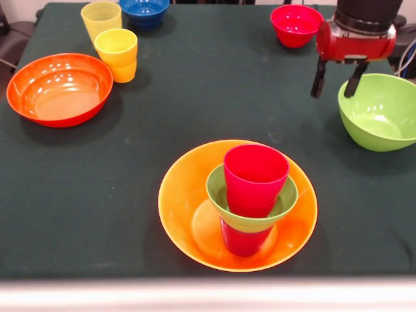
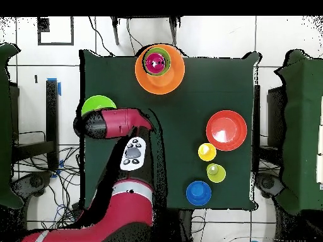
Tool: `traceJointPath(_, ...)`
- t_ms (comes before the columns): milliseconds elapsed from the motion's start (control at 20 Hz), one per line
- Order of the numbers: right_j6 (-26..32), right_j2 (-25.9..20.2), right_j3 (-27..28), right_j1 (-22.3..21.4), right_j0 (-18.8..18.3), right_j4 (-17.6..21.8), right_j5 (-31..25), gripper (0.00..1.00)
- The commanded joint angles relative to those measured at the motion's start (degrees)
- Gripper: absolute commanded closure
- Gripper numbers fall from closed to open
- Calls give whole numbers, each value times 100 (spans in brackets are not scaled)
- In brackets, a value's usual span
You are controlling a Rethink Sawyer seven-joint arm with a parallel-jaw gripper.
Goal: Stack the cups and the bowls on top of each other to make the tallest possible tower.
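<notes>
The tower stands near the table's front edge: a large yellow-orange bowl [image 1: 188,195] holds a cup [image 1: 244,240] that looks dark red here, with a small green bowl [image 1: 283,203] on it and a red-pink cup [image 1: 255,172] on top. The tower also shows in the overhead view [image 2: 159,66]. My gripper [image 1: 337,79] is open and empty. It hangs above the table at the far right, just left of the large green bowl [image 1: 380,110] and well in front of the small red-pink bowl [image 1: 296,25].
A wide orange-red bowl [image 1: 60,88] sits at the left. Behind it stand a yellow-orange cup [image 1: 117,53], a pale yellow cup [image 1: 101,19] and a small blue bowl [image 1: 144,12]. In the overhead view my arm [image 2: 117,123] covers the gripper, next to the large green bowl [image 2: 98,104].
</notes>
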State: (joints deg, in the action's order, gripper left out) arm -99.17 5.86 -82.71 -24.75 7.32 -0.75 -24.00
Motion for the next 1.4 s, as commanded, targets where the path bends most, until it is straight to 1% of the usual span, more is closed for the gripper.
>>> traceJointPath(50,-881,-524,125,542,-101,-123,349,0)
traceJointPath(250,-892,-554,212,624,-82,-229,274,0)
traceJointPath(450,-892,-702,172,690,-145,-322,403,0)
traceJointPath(500,-868,-799,108,666,-203,-348,467,0)
traceJointPath(650,-766,-1290,-196,517,-510,-524,501,0)
traceJointPath(850,-758,-1388,-271,407,-562,-619,345,0)
traceJointPath(1050,-714,-1490,-242,438,-628,-600,399,0)
traceJointPath(1200,-739,-1447,-141,462,-589,-609,352,0)
traceJointPath(1250,-739,-1394,-94,473,-550,-575,359,100)
traceJointPath(1400,-740,-1320,-31,488,-482,-519,434,100)
